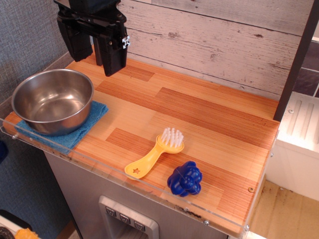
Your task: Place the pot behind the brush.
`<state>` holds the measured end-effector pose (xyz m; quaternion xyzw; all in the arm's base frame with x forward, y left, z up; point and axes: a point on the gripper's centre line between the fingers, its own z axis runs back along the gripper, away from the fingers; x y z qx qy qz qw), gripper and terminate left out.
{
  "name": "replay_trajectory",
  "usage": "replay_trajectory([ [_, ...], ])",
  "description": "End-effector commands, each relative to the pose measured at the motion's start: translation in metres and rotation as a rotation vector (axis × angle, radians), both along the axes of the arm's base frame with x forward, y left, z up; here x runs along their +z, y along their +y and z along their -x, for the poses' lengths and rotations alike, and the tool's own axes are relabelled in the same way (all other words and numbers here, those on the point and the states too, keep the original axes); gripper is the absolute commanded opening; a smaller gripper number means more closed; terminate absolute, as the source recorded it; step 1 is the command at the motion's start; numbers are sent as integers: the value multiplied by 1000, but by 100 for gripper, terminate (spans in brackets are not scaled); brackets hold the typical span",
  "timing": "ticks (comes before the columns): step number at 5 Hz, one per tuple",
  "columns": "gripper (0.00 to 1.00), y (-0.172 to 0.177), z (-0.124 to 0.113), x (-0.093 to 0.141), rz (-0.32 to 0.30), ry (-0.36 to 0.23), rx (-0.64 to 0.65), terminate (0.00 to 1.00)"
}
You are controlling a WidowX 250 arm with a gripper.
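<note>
The shiny steel pot (52,101) stands upright and empty on a blue cloth (75,130) at the left front of the wooden tabletop. The yellow brush (155,154) lies near the front edge at centre, white bristles pointing to the back right, star-holed handle to the front left. My black gripper (89,52) hangs above the back left of the table, behind and above the pot, apart from it. It holds nothing. Its fingers (112,55) point down, and I cannot tell how far apart they stand.
A blue knobby toy (185,179) sits just right of the brush at the front edge. A clear plastic lip (149,188) runs along the front. A plank wall (224,45) stands behind. A dark post (296,59) rises at the right.
</note>
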<state>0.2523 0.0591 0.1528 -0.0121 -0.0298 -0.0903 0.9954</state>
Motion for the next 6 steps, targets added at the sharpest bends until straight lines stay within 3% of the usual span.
replay_trajectory([
  [1,100,0,0,0,0,0,0,0],
  [2,100,19,2,-9,2,-43,47,0],
  [3,100,41,3,-38,-68,-35,96,0],
  [4,100,44,-1,-67,-113,-11,86,0],
  [6,100,41,-11,-102,-139,41,73,0],
])
